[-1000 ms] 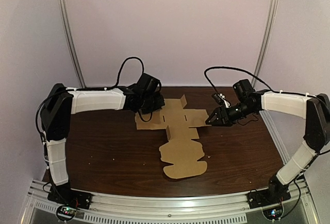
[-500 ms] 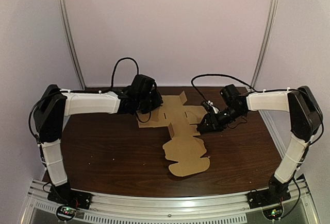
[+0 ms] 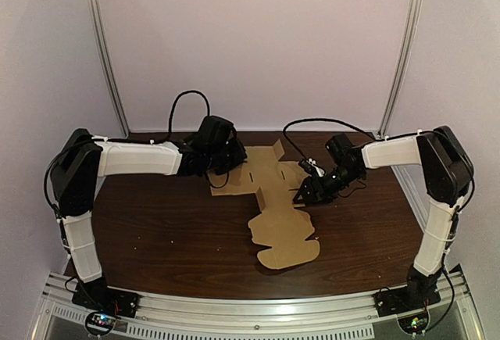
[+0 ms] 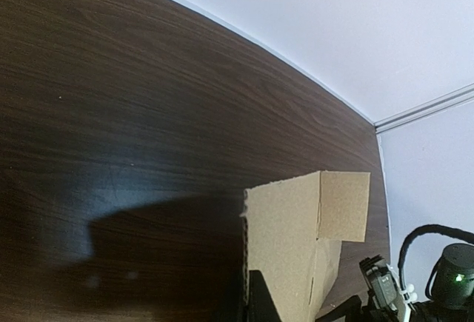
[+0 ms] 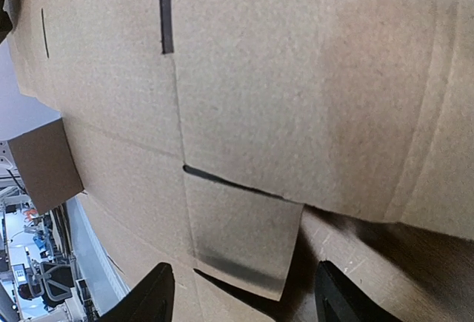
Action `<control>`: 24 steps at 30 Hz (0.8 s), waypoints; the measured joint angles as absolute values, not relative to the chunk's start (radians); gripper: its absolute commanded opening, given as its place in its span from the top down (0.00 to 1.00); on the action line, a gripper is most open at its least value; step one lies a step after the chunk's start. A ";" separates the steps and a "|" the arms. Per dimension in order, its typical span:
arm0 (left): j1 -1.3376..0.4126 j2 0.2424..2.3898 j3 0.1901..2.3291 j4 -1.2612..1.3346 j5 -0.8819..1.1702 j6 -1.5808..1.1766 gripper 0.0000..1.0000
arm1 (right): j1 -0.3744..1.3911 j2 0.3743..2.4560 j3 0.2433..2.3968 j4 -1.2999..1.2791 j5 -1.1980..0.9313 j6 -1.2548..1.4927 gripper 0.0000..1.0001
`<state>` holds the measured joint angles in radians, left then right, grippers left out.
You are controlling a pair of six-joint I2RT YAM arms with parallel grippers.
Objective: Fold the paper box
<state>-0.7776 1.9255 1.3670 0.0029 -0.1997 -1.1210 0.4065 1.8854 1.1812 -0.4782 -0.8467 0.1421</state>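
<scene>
My right pincer (image 5: 241, 296) is spread over a flap (image 5: 241, 237) of the flat paper box (image 3: 273, 223); whether my left pincer (image 3: 223, 160) pinches its edge I cannot tell.

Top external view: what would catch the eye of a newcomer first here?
An unfolded cardboard box blank lies mostly flat on the dark wooden table, toward its far middle. The left claw sits at the blank's far left edge, and the right claw at its right edge, with its fingers spread apart.
</scene>
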 measured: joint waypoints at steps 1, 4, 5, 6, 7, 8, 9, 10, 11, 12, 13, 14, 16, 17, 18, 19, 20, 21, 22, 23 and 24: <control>-0.778 1.925 1.366 0.005 -0.199 -1.122 1.00 | 0.406 1.900 1.188 -0.473 -0.857 0.144 0.36; -0.778 1.924 1.364 0.008 -0.197 -1.125 1.00 | 0.408 1.920 1.188 -0.451 -0.887 0.157 0.45; -0.778 1.924 1.364 0.008 -0.197 -1.126 1.00 | 0.408 1.922 1.188 -0.441 -0.898 0.167 0.49; -0.778 1.924 1.363 0.007 -0.198 -1.126 1.00 | 0.408 1.922 1.188 -0.430 -0.907 0.171 0.52; -0.778 1.924 1.363 0.007 -0.198 -1.126 1.00 | 0.408 1.921 1.188 -0.421 -0.915 0.172 0.56; -0.778 1.924 1.363 0.007 -0.199 -1.127 1.00 | 0.408 1.921 1.188 -0.413 -0.920 0.177 0.59; -0.778 1.924 1.363 0.007 -0.199 -1.127 1.00 | 0.408 1.921 1.187 -0.411 -0.923 0.181 0.63; -0.778 1.924 1.363 0.006 -0.200 -1.128 1.00 | 0.408 1.921 1.187 -0.407 -0.925 0.186 0.68; -0.778 1.924 1.363 0.003 -0.200 -1.129 1.00 | 0.408 1.921 1.187 -0.405 -0.927 0.187 0.71; -0.778 1.924 1.363 -0.001 -0.202 -1.132 1.00 | 0.408 1.921 1.187 -0.403 -0.928 0.188 0.75; -0.778 1.924 1.363 -0.002 -0.203 -1.135 1.00 | 0.409 1.920 1.187 -0.403 -0.927 0.187 0.79; -0.777 1.924 1.363 -0.002 -0.205 -1.138 1.00 | 0.410 1.919 1.187 -0.405 -0.926 0.183 0.83; -0.776 1.924 1.363 -0.004 -0.205 -1.145 1.00 | 0.413 1.917 1.187 -0.415 -0.914 0.167 0.89; -0.775 1.924 1.363 -0.006 -0.204 -1.148 1.00 | 0.418 1.916 1.189 -0.425 -0.903 0.158 0.91; -0.775 1.924 1.363 -0.009 -0.201 -1.151 1.00 | 0.424 1.916 1.195 -0.437 -0.889 0.146 0.92; -0.775 1.925 1.363 -0.012 -0.199 -1.153 1.00 | 0.433 1.916 1.201 -0.450 -0.874 0.138 0.93; -0.776 1.925 1.362 -0.015 -0.198 -1.155 1.00 | 0.439 1.916 1.208 -0.460 -0.864 0.130 0.94; -0.776 1.925 1.362 -0.019 -0.197 -1.156 1.00 | 0.444 1.916 1.214 -0.468 -0.851 0.126 0.94; -0.776 1.925 1.361 -0.022 -0.197 -1.159 1.00 | 0.450 1.916 1.223 -0.479 -0.837 0.121 0.95; -0.776 1.925 1.361 -0.025 -0.198 -1.161 1.00 | 0.451 1.916 1.227 -0.484 -0.828 0.118 0.96; -0.776 1.925 1.360 -0.026 -0.197 -1.163 1.00 | 0.454 1.916 1.232 -0.491 -0.818 0.116 0.97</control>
<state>-0.7761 1.9251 1.3598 -0.0261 -0.1974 -1.1625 0.4541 1.9160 1.2320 -0.4908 -0.8177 0.1158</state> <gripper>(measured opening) 0.024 0.055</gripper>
